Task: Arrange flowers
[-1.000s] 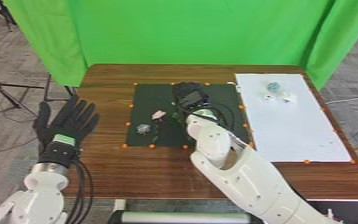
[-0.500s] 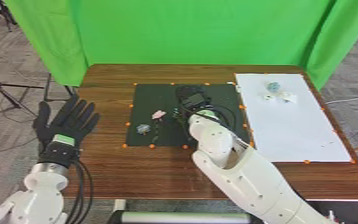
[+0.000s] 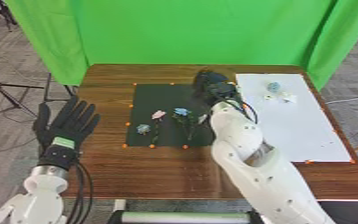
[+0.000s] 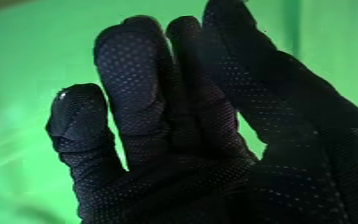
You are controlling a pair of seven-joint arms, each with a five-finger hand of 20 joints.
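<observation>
In the head view, my right hand (image 3: pixel 214 86) is over the upper right part of the dark mat, beside the white board. The right wrist view shows this right hand (image 4: pixel 184 170) with its fingers extended and holding nothing. My left hand (image 3: pixel 67 120) is held up with spread fingers at the table's left side. On the mat are a blue flower (image 3: pixel 143 129), a pink flower (image 3: pixel 159 115) with a dark stem and another blue flower (image 3: pixel 182 111) with green leaves. A dark green leafy plant (image 3: pixel 202 119) lies close to my right forearm.
The dark green mat (image 3: pixel 149 95) and the white board (image 3: pixel 304 130) lie side by side on the brown table (image 3: pixel 104 175). A blue flower (image 3: pixel 273 87) and white flowers (image 3: pixel 287 97) rest on the board's far part. Green curtains (image 3: pixel 193 30) hang behind.
My right hand has moved away and to the right, toward the white board. The blue flower with leaves is now uncovered. The left hand has stayed in place.
</observation>
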